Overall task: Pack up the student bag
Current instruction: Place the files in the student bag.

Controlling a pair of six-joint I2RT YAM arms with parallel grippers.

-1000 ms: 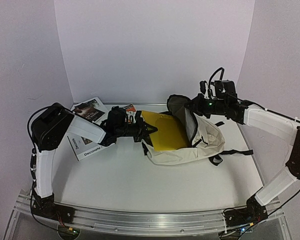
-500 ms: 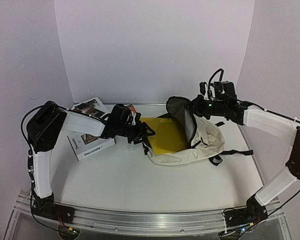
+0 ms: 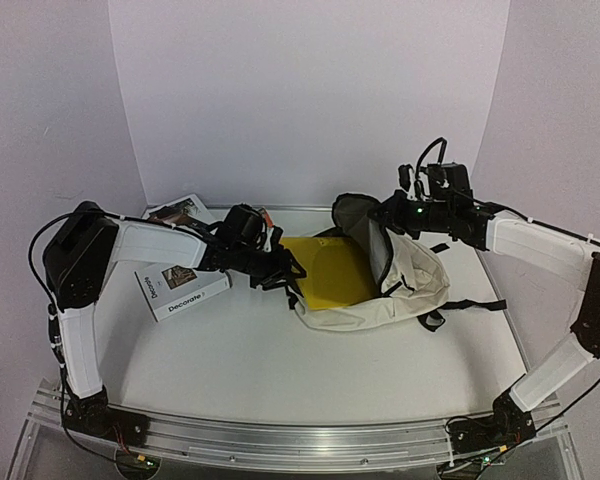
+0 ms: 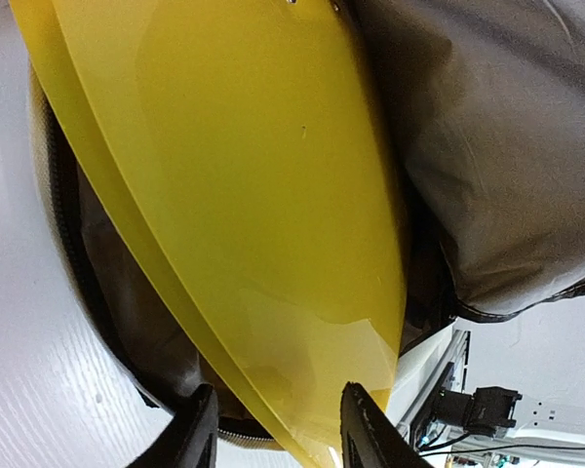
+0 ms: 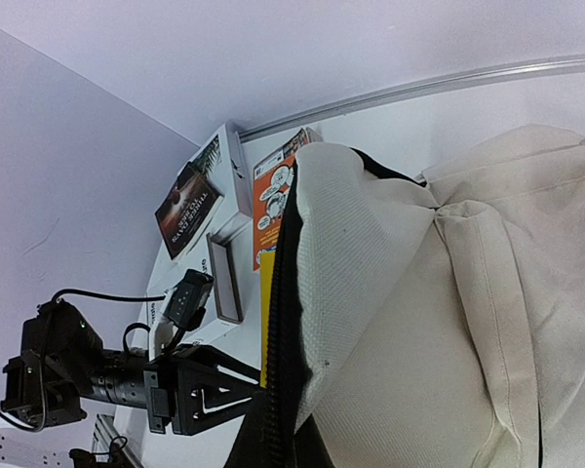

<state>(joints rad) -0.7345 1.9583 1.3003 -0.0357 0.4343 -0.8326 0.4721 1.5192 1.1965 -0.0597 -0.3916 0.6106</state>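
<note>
Since a second ago my left gripper (image 3: pixel 290 268) has let go: its fingers (image 4: pixel 363 429) now stand apart, with the folder's (image 3: pixel 330 268) near corner loose between them. That arm stretches low and nearly level over the table (image 3: pixel 280 370), elbow swung out left. The bag (image 3: pixel 410 285) lies right of centre, mouth facing left, folder half inside. My right gripper (image 3: pixel 384 214), reaching in from the right, is pinched closed on the bag's raised rim.
</note>
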